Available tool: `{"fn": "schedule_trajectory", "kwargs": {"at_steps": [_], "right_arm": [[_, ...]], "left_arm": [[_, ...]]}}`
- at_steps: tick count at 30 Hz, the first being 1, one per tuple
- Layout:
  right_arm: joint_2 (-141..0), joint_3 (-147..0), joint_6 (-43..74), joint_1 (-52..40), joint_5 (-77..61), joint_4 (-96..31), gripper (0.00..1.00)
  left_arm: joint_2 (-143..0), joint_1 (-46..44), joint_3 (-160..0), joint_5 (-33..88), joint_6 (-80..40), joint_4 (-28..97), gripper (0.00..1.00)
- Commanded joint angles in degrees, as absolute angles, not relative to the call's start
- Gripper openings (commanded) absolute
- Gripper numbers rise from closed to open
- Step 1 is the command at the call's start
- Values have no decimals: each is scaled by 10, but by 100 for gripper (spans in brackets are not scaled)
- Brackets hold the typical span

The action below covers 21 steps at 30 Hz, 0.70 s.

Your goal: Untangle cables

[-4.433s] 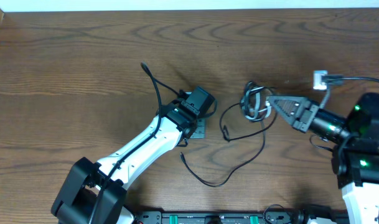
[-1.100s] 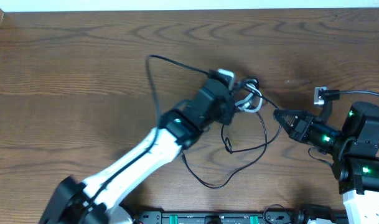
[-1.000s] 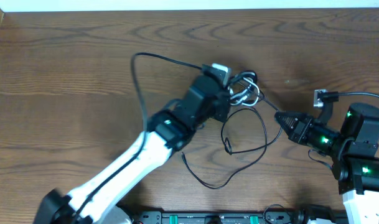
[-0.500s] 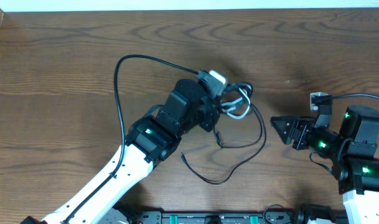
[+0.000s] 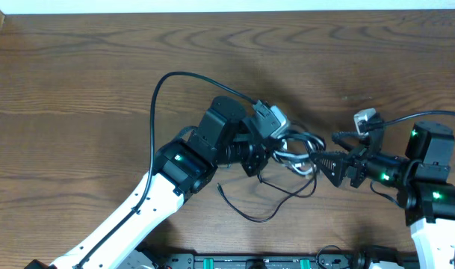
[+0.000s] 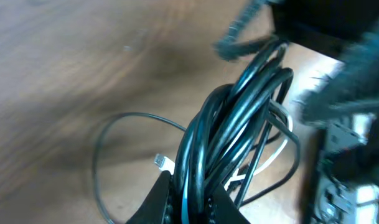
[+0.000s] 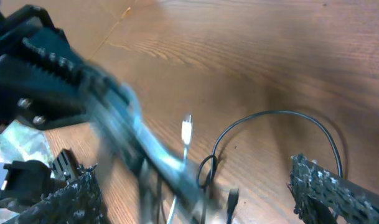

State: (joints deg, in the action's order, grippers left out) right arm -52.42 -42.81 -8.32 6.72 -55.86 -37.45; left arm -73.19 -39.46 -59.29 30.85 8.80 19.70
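Overhead: left gripper (image 5: 266,146) clamped on the cable bundle (image 5: 296,147), mid wooden table (image 5: 78,75); right gripper (image 5: 326,160) spread wide, holding nothing, tips at the bundle.
Left wrist: black cords pinched between the fingers (image 6: 155,199); white cord (image 6: 284,147) behind.
Right wrist: fingers (image 7: 71,194) wide apart, blurred bundle between.
Handling: probably light, limp and slippery; take one strand near its plug.

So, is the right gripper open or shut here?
Open: the right gripper shows its fingers wide apart in the wrist view, cables just ahead.
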Motion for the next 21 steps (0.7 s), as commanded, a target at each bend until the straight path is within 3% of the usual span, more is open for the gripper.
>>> {"fn": "schedule_trajectory", "kwargs": {"at_steps": [1, 7, 16, 19, 21], "right_arm": [[-534, -434, -110, 67, -578, -369, 91], [-539, -434, -110, 67, -586, -364, 52], [-539, -434, -110, 66, -641, -368, 51], [-539, -434, -110, 66, -641, -368, 48], [-539, -434, -110, 66, -648, -368, 38]], "left_arm": [[-726, -392, -597, 373, 109, 212, 8], [-726, -392, -597, 378, 109, 236, 8], [-726, -392, -597, 490, 109, 190, 8], [-726, -392, -597, 535, 109, 183, 8], [-726, -392, -597, 549, 109, 183, 7]]}}
